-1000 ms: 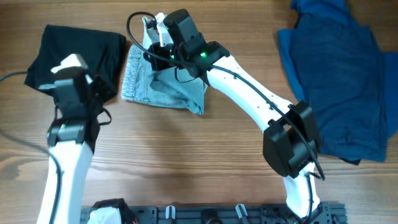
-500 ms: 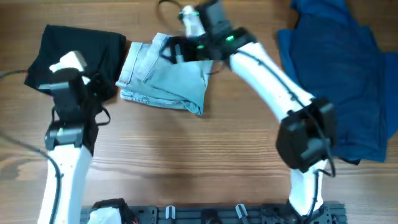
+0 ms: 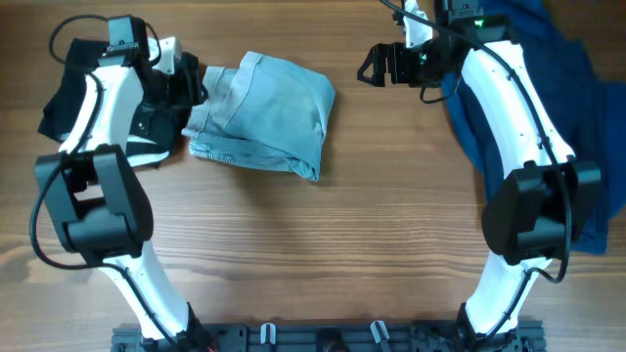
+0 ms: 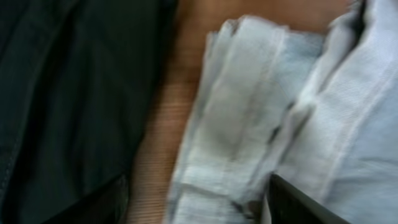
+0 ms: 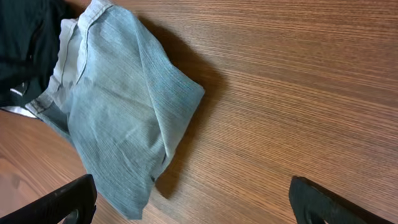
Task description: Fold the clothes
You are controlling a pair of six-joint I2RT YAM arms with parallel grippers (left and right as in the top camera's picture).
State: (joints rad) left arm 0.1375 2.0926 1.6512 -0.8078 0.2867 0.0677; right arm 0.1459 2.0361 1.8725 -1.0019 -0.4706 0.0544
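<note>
At the far left of the table (image 3: 323,254) lay the black garment (image 4: 68,99), folded into a flat packet. Just beside it, the left gripper (image 3: 186,83) stood low at the waistband edge of the pale denim shorts (image 3: 274,112). Its fingers were spread wide on either side of the layered cloth and were not closed on it.

The shorts lay in the upper middle of the table, doubled into a rough packet. To their right, the right gripper (image 3: 377,66) hovered over bare wood, apart from the shorts, also spread wide and holding nothing. Farther right lay the dark blue garment (image 3: 592,108), unfolded.

I judge that the step in hand was the fold of the shorts. The next move would call for the left fingers to pinch all waistband layers together. No brand, label or writing could be read.
</note>
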